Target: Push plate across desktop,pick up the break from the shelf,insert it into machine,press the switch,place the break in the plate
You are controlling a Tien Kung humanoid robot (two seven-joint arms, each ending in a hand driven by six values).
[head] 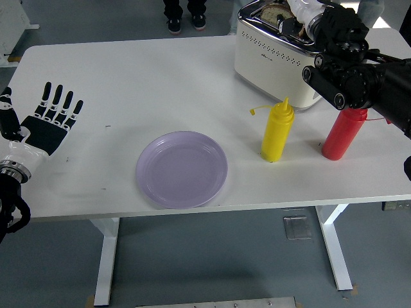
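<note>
A lilac plate (182,169) lies near the table's front edge, left of centre. The cream toaster (273,54) stands at the back right with a slice of bread (272,11) showing in its top slot. My right hand (300,18) is over the toaster's top, just right of the bread; the black forearm hides how it stands against the slice. My left hand (52,117) is held above the table at the far left, open and holding nothing.
A yellow squeeze bottle (277,131) and a red squeeze bottle (343,131) stand in front of the toaster, the red one partly under my right arm. A person's shoes (183,22) show beyond the far edge.
</note>
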